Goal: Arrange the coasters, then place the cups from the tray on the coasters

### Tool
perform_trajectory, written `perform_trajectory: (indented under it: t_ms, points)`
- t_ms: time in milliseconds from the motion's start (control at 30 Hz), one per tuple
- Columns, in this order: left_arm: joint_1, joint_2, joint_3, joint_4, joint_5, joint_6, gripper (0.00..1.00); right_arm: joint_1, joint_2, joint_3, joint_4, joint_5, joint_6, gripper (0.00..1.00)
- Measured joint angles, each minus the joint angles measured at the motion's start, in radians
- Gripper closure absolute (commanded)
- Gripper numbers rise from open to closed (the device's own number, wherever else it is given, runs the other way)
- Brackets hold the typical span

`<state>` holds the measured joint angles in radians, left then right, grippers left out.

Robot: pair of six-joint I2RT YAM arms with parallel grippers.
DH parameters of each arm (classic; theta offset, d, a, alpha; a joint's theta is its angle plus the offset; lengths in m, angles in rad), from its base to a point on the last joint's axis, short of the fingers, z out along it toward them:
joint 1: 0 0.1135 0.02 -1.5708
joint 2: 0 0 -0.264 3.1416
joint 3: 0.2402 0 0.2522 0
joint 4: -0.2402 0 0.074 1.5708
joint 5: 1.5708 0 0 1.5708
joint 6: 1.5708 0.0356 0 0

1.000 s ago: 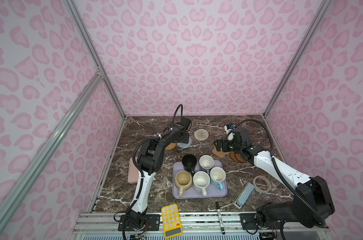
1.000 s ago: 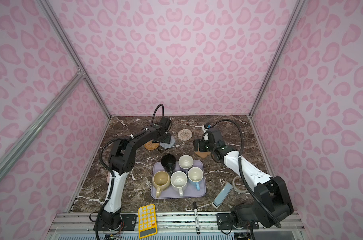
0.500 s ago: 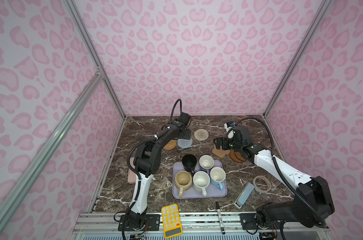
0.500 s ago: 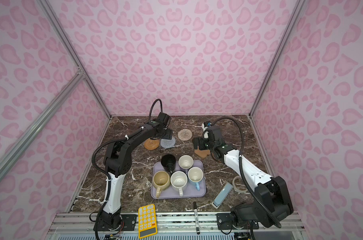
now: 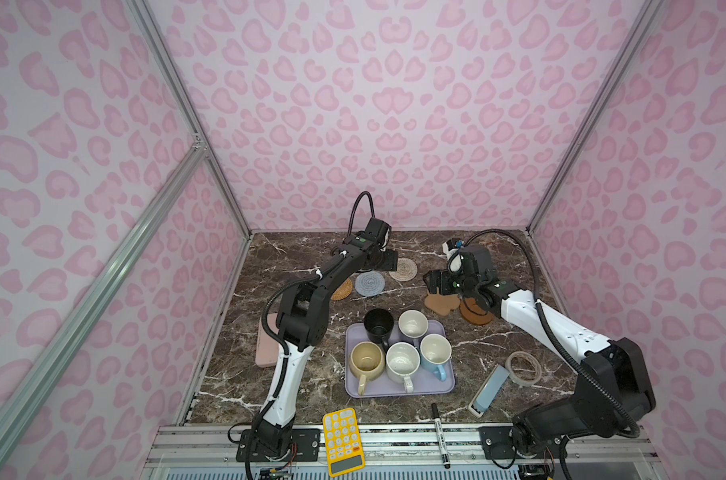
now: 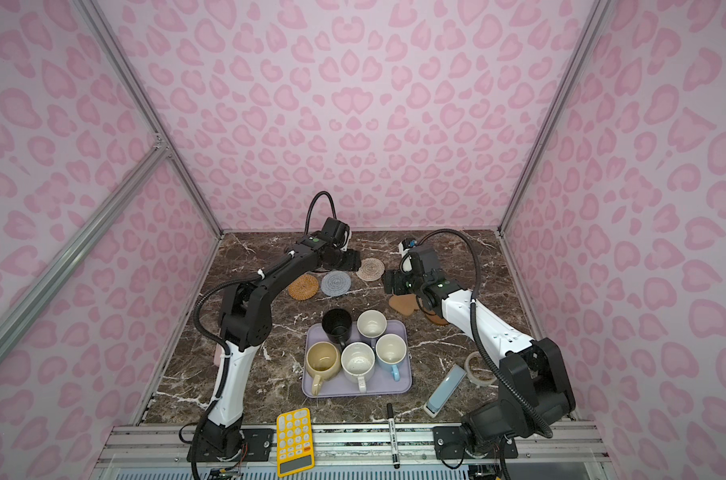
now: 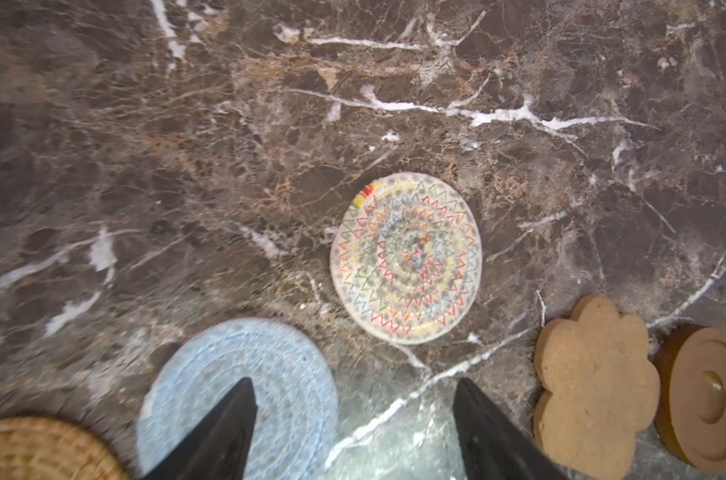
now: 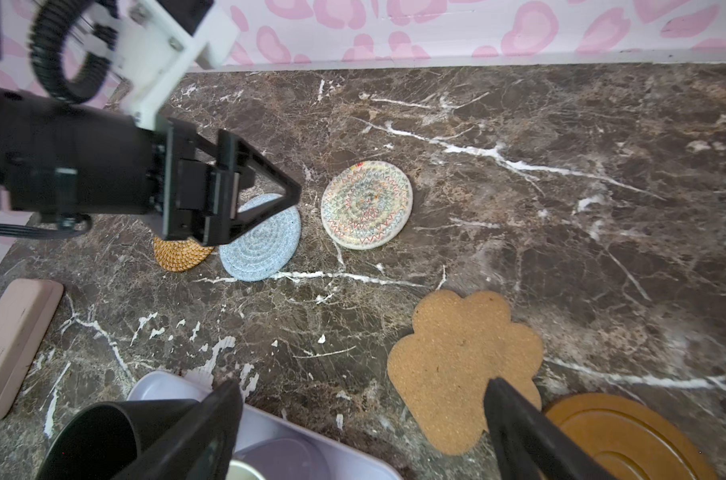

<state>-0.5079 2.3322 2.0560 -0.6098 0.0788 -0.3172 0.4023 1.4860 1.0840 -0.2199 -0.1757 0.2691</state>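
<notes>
the left fingers are held wide apart with nothing between them, above the worktop. the grey-blue coaster is seen partly beneath one of them. the orange-tan coaster lies just outside that same finger, and the cream coaster lies ahead of the tips, clear of both. the three woven rounds are laid flat in a loose line, presumably so that each can take a cup without handles clashing. the orange-tan and grey-blue ones sit edge to edge, which is judged a little tight.

the right fingers are likewise spread wide and empty. one tip is poised over the edge of the flower coaster, with the wooden coaster just outside it; whether the two mats touch cannot be told. that pair is set apart from the woven line and crowded together. the arranging step is therefore judged to be in hand, with the flower coaster the likely next thing to be shifted.

the tray lies beneath the other right finger. all five cups are gathered on it, upright, none yet set on a coaster. a thin flat mat is judged hard to pinch off the worktop, so a wide opening and a low approach are called for.
</notes>
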Motion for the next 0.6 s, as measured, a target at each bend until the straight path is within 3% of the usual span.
perform_trajectory:
  t_ms: [200,333,433,600]
  points:
    - [-0.003,0.0,-0.042,0.033,-0.018,-0.029,0.26,-0.005,0.076,0.047,-0.008,0.009,-0.016,0.21]
    - [0.013,-0.037,-0.123,0.064,-0.027,-0.06,0.26,-0.006,0.204,0.166,-0.013,0.016,-0.03,0.33]
    - [0.02,-0.067,-0.15,0.097,-0.017,-0.074,0.26,-0.009,0.322,0.278,-0.013,0.011,-0.038,0.35]
    - [0.045,-0.146,-0.217,0.163,0.049,-0.102,0.09,-0.008,0.506,0.451,-0.043,-0.011,-0.051,0.35]
